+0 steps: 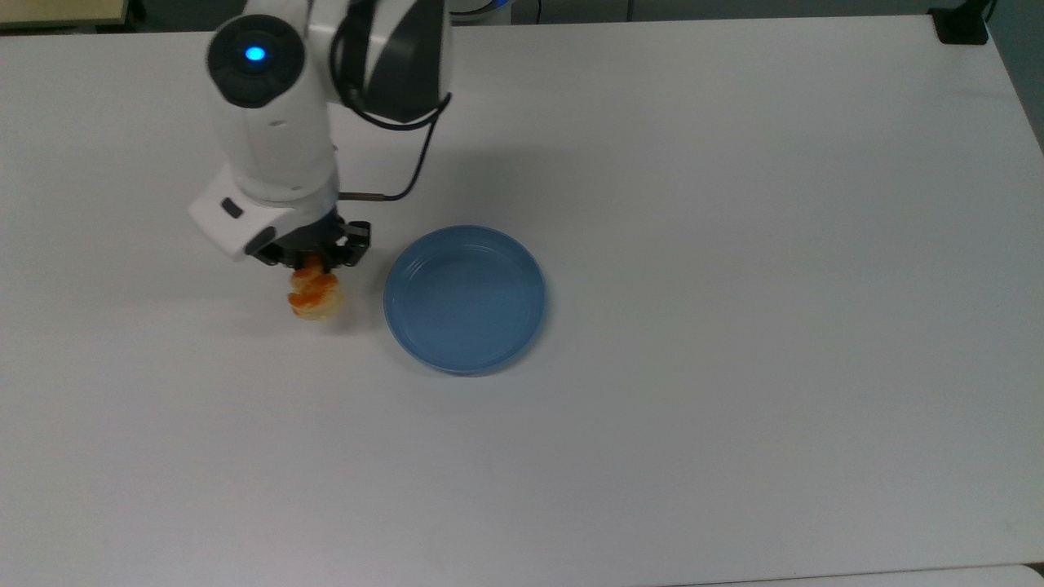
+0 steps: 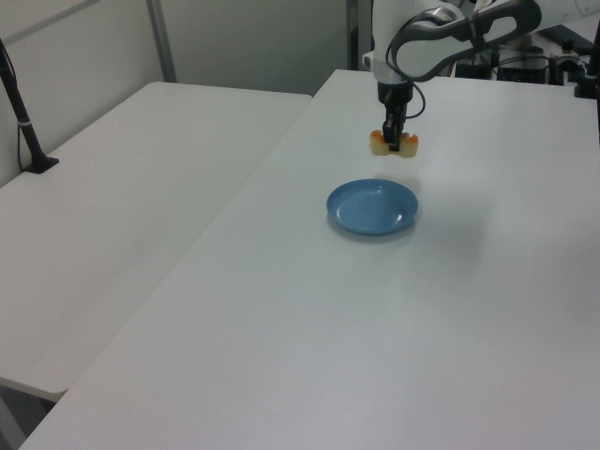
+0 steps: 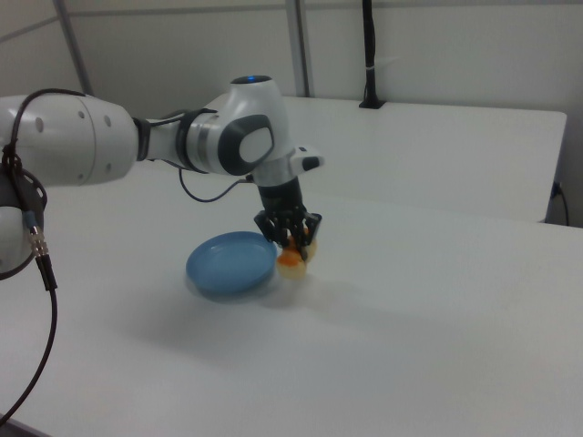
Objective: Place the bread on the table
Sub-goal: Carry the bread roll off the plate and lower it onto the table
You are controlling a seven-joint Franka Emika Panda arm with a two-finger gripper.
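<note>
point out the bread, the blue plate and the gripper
bread [image 1: 314, 297], top view, its orange-glazed top
blue plate [image 1: 465, 297], top view, bare middle of its floor
gripper [image 3: 293, 238], right view, between the fingertips

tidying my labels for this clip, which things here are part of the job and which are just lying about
Part of the job:
- bread, held in the gripper above the table
- table, where the bread goes
- gripper, shut on the bread

Just there:
- blue plate, beside the bread on the top view's right
- second white table, on the left view's left
</note>
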